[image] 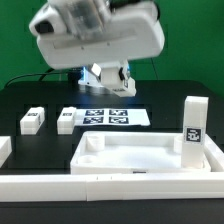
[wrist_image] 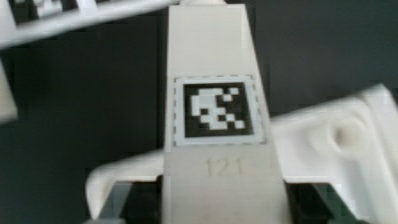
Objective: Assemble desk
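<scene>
The claw [image: 105, 80] is clenched, jaws partly apart, on a white leg [wrist_image: 217, 108] with a tag.

Open black desk [image: 170, 100] for you at right centre of the frame, upright leg [image: 193, 128] blocking the right corner of the white top [image: 140, 160], two lying legs [image: 31, 120] crowding left centre, low rail [image: 100, 186] along the bottom, held leg [wrist_image: 214, 60] filling your end effector [image: 108, 85].

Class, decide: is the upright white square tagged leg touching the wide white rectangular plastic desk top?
Touching. The exterior view shows the upright white square leg standing in a corner of the wide white plastic desk top, no gap.
</scene>
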You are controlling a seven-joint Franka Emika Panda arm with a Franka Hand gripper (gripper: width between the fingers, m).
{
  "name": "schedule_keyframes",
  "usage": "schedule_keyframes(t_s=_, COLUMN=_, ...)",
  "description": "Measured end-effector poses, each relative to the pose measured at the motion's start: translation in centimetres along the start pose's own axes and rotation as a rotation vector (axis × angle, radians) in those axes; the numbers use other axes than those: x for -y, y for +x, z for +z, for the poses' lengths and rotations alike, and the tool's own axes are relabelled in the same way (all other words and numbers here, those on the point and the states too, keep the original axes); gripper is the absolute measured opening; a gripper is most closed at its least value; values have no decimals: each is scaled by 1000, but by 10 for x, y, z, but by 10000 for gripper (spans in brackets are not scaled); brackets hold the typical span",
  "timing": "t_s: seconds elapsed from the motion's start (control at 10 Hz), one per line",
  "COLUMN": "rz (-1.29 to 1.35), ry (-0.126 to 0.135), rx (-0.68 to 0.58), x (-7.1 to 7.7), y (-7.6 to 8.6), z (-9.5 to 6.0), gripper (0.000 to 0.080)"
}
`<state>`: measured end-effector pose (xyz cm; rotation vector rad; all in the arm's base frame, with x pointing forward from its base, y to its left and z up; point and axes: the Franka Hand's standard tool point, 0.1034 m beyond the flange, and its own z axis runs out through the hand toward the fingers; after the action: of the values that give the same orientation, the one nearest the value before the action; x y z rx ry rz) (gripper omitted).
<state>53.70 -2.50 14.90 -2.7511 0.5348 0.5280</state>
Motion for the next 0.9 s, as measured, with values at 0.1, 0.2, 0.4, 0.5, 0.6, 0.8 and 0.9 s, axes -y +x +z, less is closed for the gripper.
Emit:
schedule_keyframes(t_s=0.1, rz=-5, ry=9, rx=-57, x=-1, y=13, z=-22, gripper=290)
schedule_keyframes(t_s=0.2, rz=-35, ry=7, rx=-181, x=0, y=27, z=-37, gripper=290)
schedule_keyframes(t_s=0.4, rz=-38, ry=-1, rx=-329, x=0, y=27, z=-35, gripper=290)
schedule_keyframes(t_s=0.5, rz=-40, ry=-5, rx=-369, x=0, y=29, z=-35, gripper=290)
schedule_keyframes(t_s=0.6, rz=-43, ry=-12, rx=-448, x=0, y=35, z=-38, gripper=290)
schedule_keyframes(t_s=0.8, rz=-52, ry=-39, rx=-630, x=-2, y=50, z=-42, gripper=290)
schedule_keyframes(t_s=0.9, rz=-61, ry=-53, rx=-712, x=0, y=56, z=-44, gripper=290)
